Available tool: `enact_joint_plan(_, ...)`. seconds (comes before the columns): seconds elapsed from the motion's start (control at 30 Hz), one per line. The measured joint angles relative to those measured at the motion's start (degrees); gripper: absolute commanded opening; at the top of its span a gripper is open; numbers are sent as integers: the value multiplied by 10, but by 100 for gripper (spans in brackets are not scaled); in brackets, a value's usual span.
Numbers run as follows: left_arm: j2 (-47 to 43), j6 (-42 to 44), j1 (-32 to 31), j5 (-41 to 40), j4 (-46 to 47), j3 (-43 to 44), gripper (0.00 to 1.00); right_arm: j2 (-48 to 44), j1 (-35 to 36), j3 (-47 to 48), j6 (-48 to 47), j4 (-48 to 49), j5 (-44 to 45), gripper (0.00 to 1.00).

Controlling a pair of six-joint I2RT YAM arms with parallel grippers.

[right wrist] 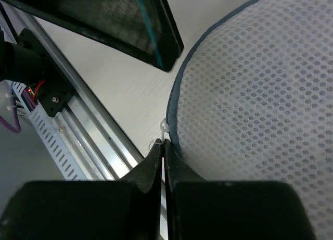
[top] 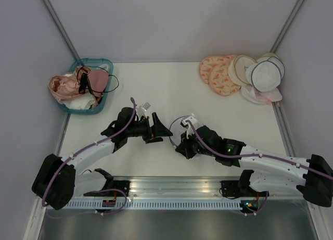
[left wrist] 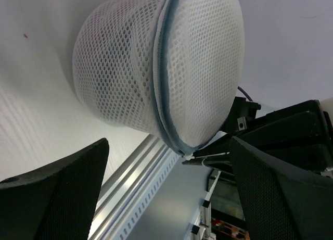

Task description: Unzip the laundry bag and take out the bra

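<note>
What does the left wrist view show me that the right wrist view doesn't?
Only the left wrist view: the laundry bag's whole dome, side wall and round lid together, lying ahead of the open left gripper, whose fingers are spread wide and clear of it.

Only the right wrist view: a close look at the right gripper shut on the white zipper pull at the bag's edge.

Both: the white mesh, the dark zipper trim and the metal rail along the table edge.
</note>
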Motion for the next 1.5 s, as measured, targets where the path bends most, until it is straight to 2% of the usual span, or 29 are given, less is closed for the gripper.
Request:
enact_joint_plan(0.07,22,-24,-15,0,25,-3,99,7,0,-1,0,14,-16,0)
enact_joint_plan(0.13,46,-40,-28,0,53,-3,92,12,0,-1,0,22,-24,1)
enact_joint_plan(0.2,66,-61,-38,1,77,-3,53,13,0,-3,0,26,-29,0)
enact_joint_plan(0.27,81,-73,-44,1,101,-3,6,13,0,-3,0,27,-31,0)
enact_joint_plan(0.3,90,-80,-45,2,111,-2,2,13,0,-3,0,28,-31,0)
enact_joint_plan(0.53,101,-81,-48,2,116,12,2,3,0,-3,0,11,-14,0)
enact_joint_plan(0.63,101,-72,-44,2,99,27,2,0,2,3,0,-25,12,0)
enact_joint_plan(0.87,101,-27,-18,3,50,56,2,8,8,36,37,-161,157,0)
enact_joint_plan(1.03,123,17,-12,34,28,83,2,7,5,51,72,-246,286,0)
enact_joint_plan(1.2,180,64,-11,78,8,124,2,12,-14,67,71,-259,363,0)
enact_joint_plan(1.3,236,108,-5,108,-35,188,2,20,-21,71,65,-258,391,0)
enact_joint_plan(1.37,267,131,4,120,-56,230,10,22,-23,71,59,-257,398,0)
enact_joint_plan(1.43,292,146,16,127,-74,272,23,22,-23,71,54,-251,395,0)
enact_joint_plan(1.47,303,153,23,127,-79,290,34,22,-23,71,51,-247,391,0)
enact_joint_plan(1.5,313,157,30,127,-85,308,51,21,-23,71,49,-243,386,0)
